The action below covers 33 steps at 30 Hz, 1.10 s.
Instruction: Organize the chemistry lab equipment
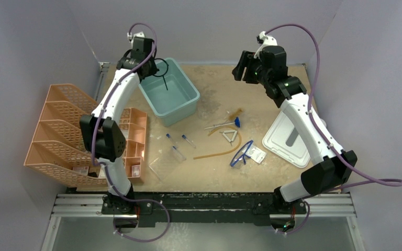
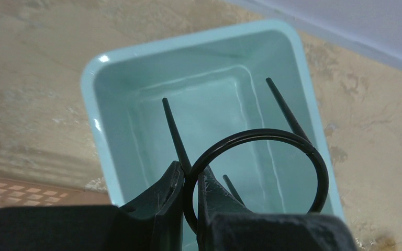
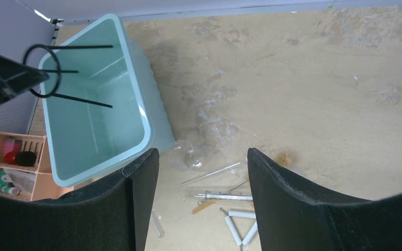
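My left gripper [image 2: 190, 175] is shut on the black wire ring stand [image 2: 256, 134], pinching its ring. It holds the stand over the teal bin [image 2: 91, 104], with the legs pointing into the bin. In the top view the left gripper [image 1: 149, 63] and ring stand [image 1: 163, 69] are over the bin's [image 1: 188, 78] far end. My right gripper [image 3: 201, 151] is open and empty, raised at the back right [image 1: 239, 68]. On the table lie the white triangle [image 1: 229, 132], amber tubing [image 1: 217, 153], blue-framed safety glasses [image 1: 242, 152], bristle brush [image 1: 235, 112], blue-capped tubes [image 1: 170, 137] and clear rack [image 1: 166, 162].
The orange mesh organizer [image 1: 57, 130] stands at the left, with a small compartment tray beside it. The pale grey lid [image 1: 288, 141] lies at the right under my right arm. A clear glass flask [image 3: 188, 156] lies beside the bin. Grey walls close in the back and sides.
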Available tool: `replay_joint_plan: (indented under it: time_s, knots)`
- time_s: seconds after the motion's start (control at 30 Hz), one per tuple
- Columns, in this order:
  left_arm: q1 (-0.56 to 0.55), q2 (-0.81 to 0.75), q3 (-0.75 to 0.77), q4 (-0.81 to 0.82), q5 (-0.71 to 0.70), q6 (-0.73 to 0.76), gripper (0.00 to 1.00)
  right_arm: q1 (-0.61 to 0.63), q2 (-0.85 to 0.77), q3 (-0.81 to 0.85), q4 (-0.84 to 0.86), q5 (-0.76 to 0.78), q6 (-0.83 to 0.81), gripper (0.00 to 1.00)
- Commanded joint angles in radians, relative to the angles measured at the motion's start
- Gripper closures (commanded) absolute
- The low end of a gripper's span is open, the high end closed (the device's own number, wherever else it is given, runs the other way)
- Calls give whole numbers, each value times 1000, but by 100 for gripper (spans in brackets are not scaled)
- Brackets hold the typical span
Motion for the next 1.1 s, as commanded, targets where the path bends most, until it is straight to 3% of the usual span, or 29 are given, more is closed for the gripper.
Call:
replay_joint_plan:
  time_s: [0.0,0.27,0.9,1.07]
  knots:
    - [4,13,50,12,84,-23,100,-4,-10,9,32,7,16,36]
    - [9,122,111,-55,64,21,100,-4,-11,-12,28,9,19,36]
    - [35,355,295,-59,-2,-111,100,-4,0,-30,20,-7,27,36]
    - [40,374,337,-52,14,-116,79,-3,0,-24,7,-1,16,36]
